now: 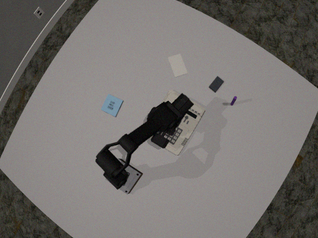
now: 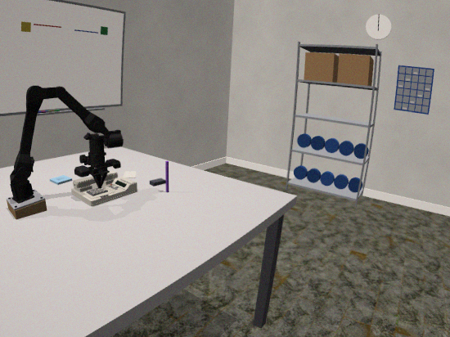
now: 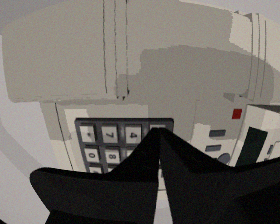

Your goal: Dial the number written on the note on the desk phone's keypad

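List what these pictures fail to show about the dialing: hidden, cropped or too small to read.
- Digits on the blue note: top view, print too small.
- Which key the shut gripper is over, and whether it touches: wrist view, the fingers cover the keypad.
- Key labels: blurred in every view.
- Handset: top view, mostly under the arm.

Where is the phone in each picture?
Top: the phone lies mid-table, half hidden under the arm.
Exterior: the phone sits at left on the table, under the shut claw.
Wrist: the phone fills most of the picture, beyond the claw.
Shared landmark: the dark keypad.
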`<move>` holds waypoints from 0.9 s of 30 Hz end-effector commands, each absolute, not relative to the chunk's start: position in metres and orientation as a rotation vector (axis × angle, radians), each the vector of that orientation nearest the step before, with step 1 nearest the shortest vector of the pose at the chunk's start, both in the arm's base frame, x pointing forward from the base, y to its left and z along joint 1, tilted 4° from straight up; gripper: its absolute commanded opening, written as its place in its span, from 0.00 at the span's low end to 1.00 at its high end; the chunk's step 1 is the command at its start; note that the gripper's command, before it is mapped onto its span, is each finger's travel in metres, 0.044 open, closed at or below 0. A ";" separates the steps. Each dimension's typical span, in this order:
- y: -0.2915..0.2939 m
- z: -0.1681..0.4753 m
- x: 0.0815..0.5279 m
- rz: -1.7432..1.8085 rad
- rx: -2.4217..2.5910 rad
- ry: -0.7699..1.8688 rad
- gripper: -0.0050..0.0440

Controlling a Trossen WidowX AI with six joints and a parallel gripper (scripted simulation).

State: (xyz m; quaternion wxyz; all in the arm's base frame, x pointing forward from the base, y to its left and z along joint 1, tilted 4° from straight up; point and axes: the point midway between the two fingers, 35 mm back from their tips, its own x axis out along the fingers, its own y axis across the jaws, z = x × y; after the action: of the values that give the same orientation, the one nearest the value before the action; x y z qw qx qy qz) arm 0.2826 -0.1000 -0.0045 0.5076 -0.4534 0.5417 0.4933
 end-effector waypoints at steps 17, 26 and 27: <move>-0.100 0.024 0.284 1.188 -1.086 1.307 0.00; -0.126 0.025 0.257 1.190 -1.086 1.308 0.00; -0.131 0.026 0.251 1.188 -1.086 1.307 0.00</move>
State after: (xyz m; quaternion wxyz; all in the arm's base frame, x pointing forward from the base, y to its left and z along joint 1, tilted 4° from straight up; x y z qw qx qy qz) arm 0.2622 -0.1206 0.0221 0.5084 -0.4453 0.5457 0.4954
